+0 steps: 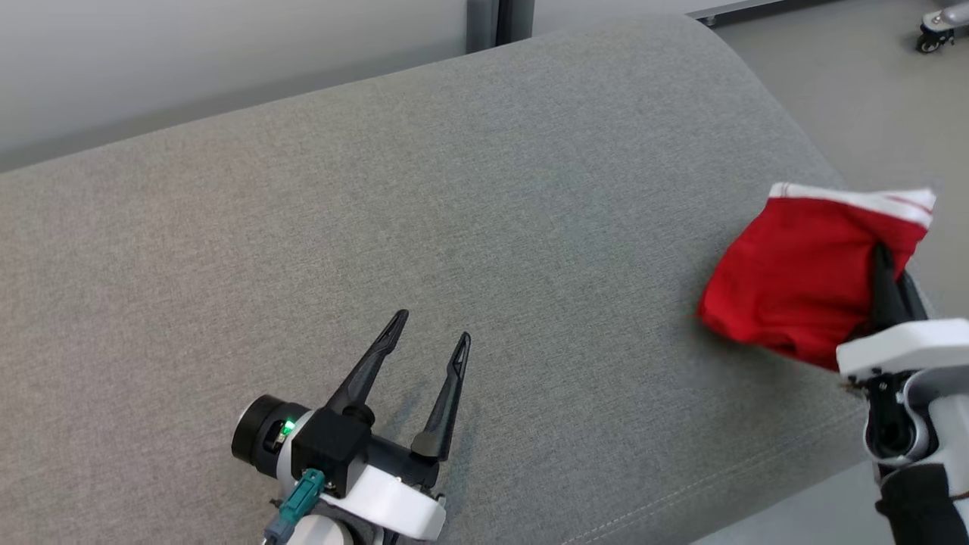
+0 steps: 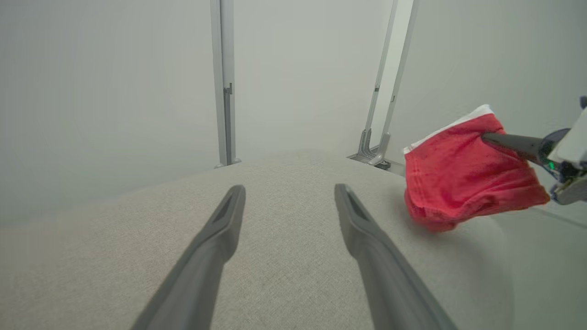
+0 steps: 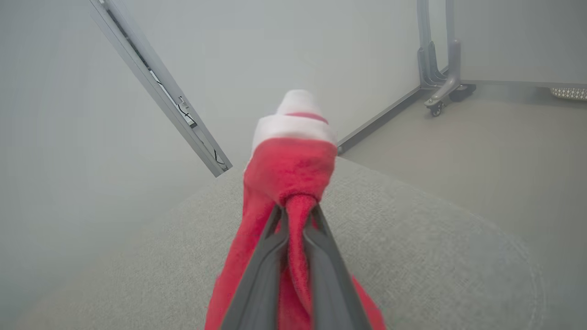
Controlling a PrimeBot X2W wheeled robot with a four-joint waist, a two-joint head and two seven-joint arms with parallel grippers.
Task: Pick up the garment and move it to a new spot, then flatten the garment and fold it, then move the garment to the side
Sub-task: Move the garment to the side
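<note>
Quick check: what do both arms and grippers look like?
Left gripper: two long, tapered dark-grey fingers with slotted tips on a black block, white shell behind, a black cylinder with a green light and a teal plug. Right gripper: same dark fingers, white housing, black covering lower on the arm.

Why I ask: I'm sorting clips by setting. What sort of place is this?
Probably a lab or test room, not a home: plain pale partition panels on metal posts, one with a wheeled foot, a bare grey floor, and a grey upholstered pad serving as the workbench.
</note>
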